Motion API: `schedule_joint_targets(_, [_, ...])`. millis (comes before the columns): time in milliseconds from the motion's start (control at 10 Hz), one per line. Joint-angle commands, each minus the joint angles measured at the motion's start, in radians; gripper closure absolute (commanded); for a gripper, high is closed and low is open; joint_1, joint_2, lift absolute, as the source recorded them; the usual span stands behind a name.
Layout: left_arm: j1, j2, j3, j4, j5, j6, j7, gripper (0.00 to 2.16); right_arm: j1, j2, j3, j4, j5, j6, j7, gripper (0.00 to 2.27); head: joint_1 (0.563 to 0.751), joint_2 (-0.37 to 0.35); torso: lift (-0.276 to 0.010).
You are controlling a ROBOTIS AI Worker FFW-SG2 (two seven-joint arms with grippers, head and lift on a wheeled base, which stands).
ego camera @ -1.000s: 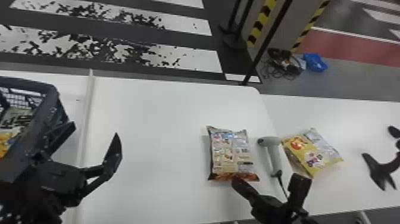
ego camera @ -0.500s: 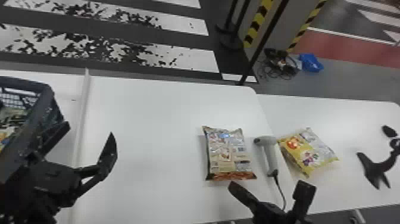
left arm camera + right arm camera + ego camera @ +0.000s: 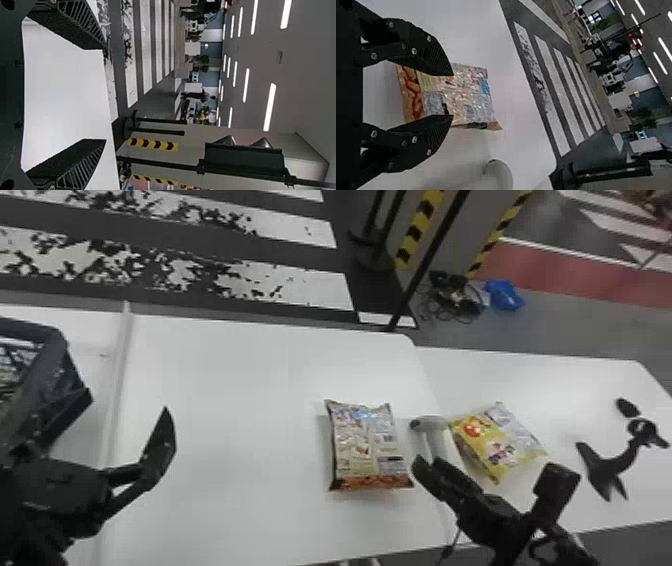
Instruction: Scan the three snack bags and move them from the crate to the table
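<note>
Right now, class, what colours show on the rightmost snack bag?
The bag is mainly yellow and silver, clearest in the head view.

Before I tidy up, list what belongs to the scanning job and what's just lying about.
For the job:
- patterned snack bag
- yellow snack bag
- scanner
- crate
- table

Just lying about:
- cables on the floor
- blue bundle beside them

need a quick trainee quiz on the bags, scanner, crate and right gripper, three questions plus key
1. What lies between the yellow bag and the other snack bag?
a) a cup
b) the scanner
c) a bowl

2. True or false: the right gripper has its fingers apart.

3. Fill in: the crate stands on the robot's ____ side.

Key: 1 b; 2 true; 3 left
</note>
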Motion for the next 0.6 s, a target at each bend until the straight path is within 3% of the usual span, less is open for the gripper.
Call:
schedule_joint_targets(0, [0.003,0.000,0.001,0.004,-0.002,-0.005,0.002,0.03,-0.079,-0.029,-0.023,0.060,0.066,-0.020,-0.001,0.06,0.695,-0.350,-0.062])
schedule_joint_targets(200, [0.012,0.000,-0.001,0.007,-0.002,-0.024,0.008,0.03,-0.191,-0.082,-0.006,0.207,0.155,-0.075,0.001,0.08,0.695,-0.350,-0.062])
schedule_joint_targets(500, [0.026,0.005,0.001,0.007,-0.009,-0.033,0.011,0.03,-0.266,-0.137,0.056,0.381,0.239,-0.201,-0.002,0.08,0.695,-0.350,-0.062])
